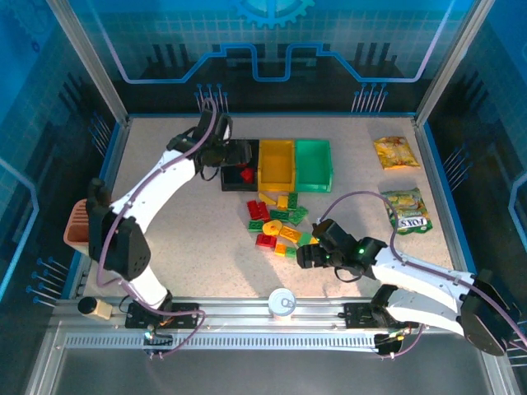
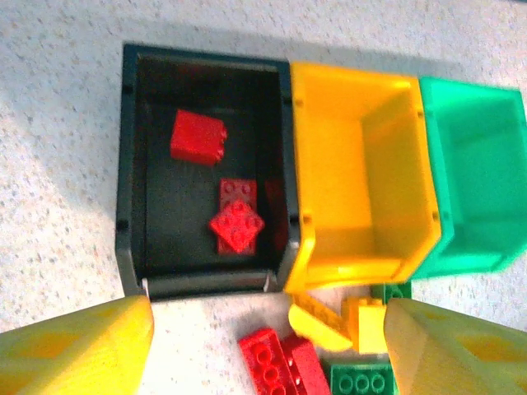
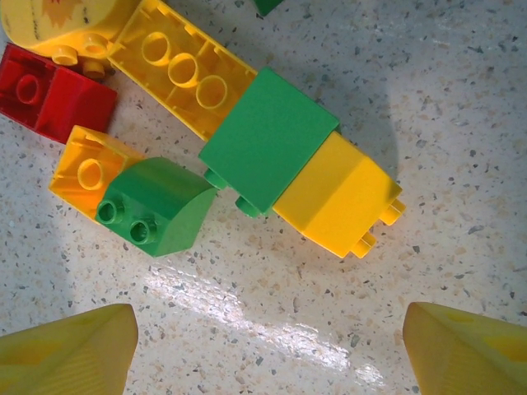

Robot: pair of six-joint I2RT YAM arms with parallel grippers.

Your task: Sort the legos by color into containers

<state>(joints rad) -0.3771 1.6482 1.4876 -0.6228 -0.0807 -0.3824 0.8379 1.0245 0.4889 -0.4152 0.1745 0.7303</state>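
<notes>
Wrist view: three legos (image 2: 198, 136), black bin (image 2: 130, 173).

- The legos (image 3: 268, 140): smooth, glossy hard plastic with moulded studs.
- The containers (image 2: 354, 78): smooth moulded plastic, slightly shiny on the walls.
- The table (image 3: 461, 123): speckled, stone-like top with a soft sheen.
- The snack packets (image 1: 396, 152): shiny, crinkled film.

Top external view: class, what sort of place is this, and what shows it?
Most likely a robot lab test cell: a metal-framed enclosure with blue panels surrounds a speckled table, a left arm and right arm are bolted at its near edge, and legos lie beside three containers.
</notes>
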